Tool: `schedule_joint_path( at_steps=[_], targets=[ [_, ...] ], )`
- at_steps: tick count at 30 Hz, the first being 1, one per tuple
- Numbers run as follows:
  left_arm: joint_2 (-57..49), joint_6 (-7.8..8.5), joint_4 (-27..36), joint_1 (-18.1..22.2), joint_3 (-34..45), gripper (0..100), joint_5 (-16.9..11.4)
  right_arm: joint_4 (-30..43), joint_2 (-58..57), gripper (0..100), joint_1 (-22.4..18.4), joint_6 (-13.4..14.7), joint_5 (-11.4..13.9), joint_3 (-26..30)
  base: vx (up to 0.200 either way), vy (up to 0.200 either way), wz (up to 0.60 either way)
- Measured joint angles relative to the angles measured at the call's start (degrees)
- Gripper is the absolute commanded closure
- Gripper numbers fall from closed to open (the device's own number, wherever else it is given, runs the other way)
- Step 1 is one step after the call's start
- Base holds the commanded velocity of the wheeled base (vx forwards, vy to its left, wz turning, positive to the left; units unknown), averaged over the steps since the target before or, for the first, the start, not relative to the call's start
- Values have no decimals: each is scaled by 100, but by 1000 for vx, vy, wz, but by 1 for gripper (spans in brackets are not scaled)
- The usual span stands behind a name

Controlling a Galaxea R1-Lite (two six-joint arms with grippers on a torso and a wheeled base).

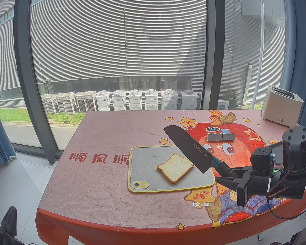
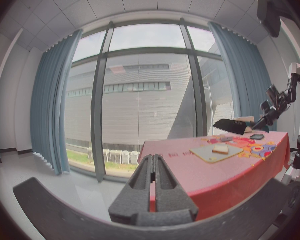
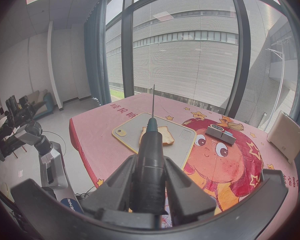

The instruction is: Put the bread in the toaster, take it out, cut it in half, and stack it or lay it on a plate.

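Above the cutting board (image 1: 142, 160), the right tool (image 1: 229, 176) clamps a knife (image 1: 190, 148), blade pointing diagonally forward-left; left tool (image 2: 152, 184) closed.

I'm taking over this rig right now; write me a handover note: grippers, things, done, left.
Right gripper: shut on black-bladed kitchen knife, raised near the grey yellow-rimmed cutting board.
Left gripper: shut, empty, off the table.
Pale square bread slice lies whole on that board; white box toaster stands far right.
Done: bread on board, knife in hand.
Left: halve bread, plate it.
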Motion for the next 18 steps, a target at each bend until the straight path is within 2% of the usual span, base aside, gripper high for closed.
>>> schedule_joint_path(
  at_steps=[3, 7, 11, 18],
  targets=[
    [0, 13, -541, 0, 0, 100, -16, 0, 5, 100, 2, -4, -5, 20, 0, 0, 0],
    [0, 156, -1170, -5, 0, 100, -123, 0, 9, 100, 6, -17, -10, 44, 0, 0, 0],
    [0, 213, -1196, 6, -2, 100, -473, 0, 11, 100, 33, -20, -10, 82, 0, 0, 0],
    [343, 241, -1214, 4, -341, 100, -574, 0, 0, 100, 101, -20, -27, 124, 0, 0, 0]
  ],
)
